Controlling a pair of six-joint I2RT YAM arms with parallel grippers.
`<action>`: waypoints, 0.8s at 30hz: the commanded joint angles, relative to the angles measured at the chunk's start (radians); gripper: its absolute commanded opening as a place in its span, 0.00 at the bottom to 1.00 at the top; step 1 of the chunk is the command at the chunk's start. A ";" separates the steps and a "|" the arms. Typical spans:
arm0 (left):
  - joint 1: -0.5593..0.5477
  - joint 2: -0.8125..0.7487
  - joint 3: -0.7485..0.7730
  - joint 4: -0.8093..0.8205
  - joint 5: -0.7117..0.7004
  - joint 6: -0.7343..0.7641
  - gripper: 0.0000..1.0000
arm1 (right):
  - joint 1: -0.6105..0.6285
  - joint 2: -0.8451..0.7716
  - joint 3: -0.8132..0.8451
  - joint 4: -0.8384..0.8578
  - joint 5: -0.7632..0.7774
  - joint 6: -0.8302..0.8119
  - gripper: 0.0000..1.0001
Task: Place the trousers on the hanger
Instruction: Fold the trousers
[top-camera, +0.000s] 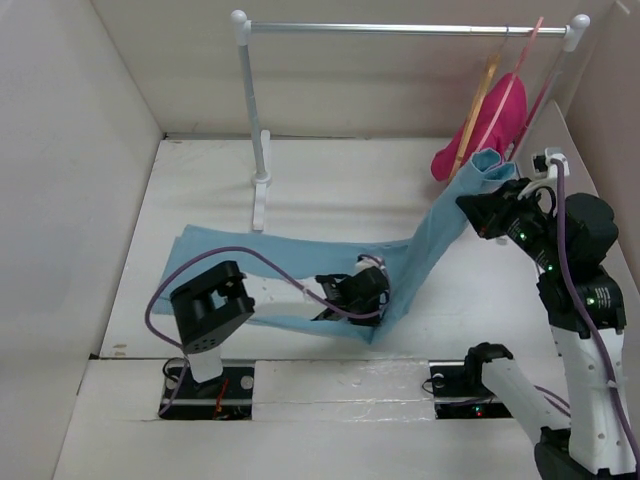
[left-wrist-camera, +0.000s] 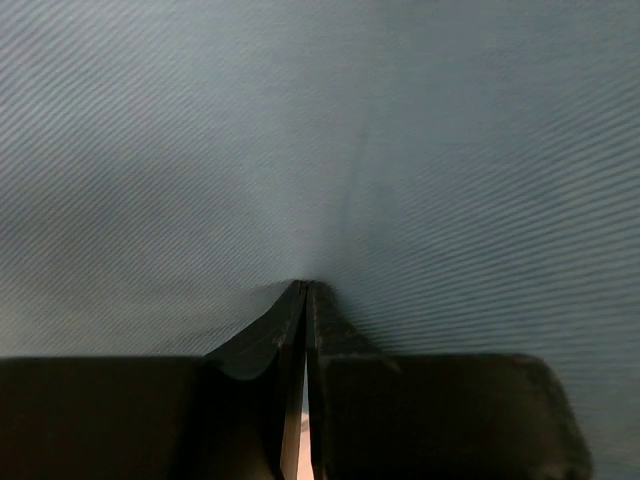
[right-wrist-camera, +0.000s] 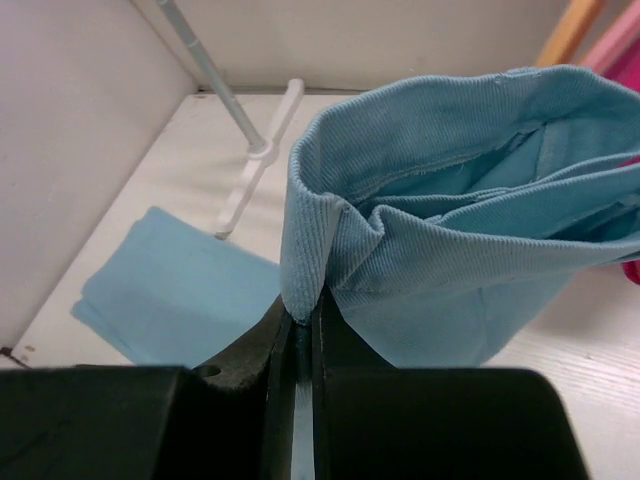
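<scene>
The trousers (top-camera: 425, 240) fill your left wrist view, hiding all else; left gripper (left-wrist-camera: 305, 290) and right gripper (right-wrist-camera: 303, 318) each pinch the ribbed sky-blue cloth, one end raised.

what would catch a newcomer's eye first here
The trousers: the right arm, jaws shut on the cloth, holds one end up off the table toward the rail at the right rear, while the rest lies spread flat. The left arm pinches the flat part near the middle, jaws shut. Next comes the pink garment hanging at the rail's right end beside a tan hanger.
</scene>
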 joint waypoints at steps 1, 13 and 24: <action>-0.039 0.106 0.141 0.035 0.037 -0.026 0.00 | 0.089 0.029 0.078 0.151 0.011 0.038 0.00; 0.416 -0.612 0.121 -0.376 -0.313 0.103 0.38 | 0.571 0.304 0.099 0.437 0.264 0.065 0.00; 0.913 -0.796 0.621 -0.545 -0.380 0.275 0.43 | 0.986 1.073 0.543 0.714 0.274 0.016 0.00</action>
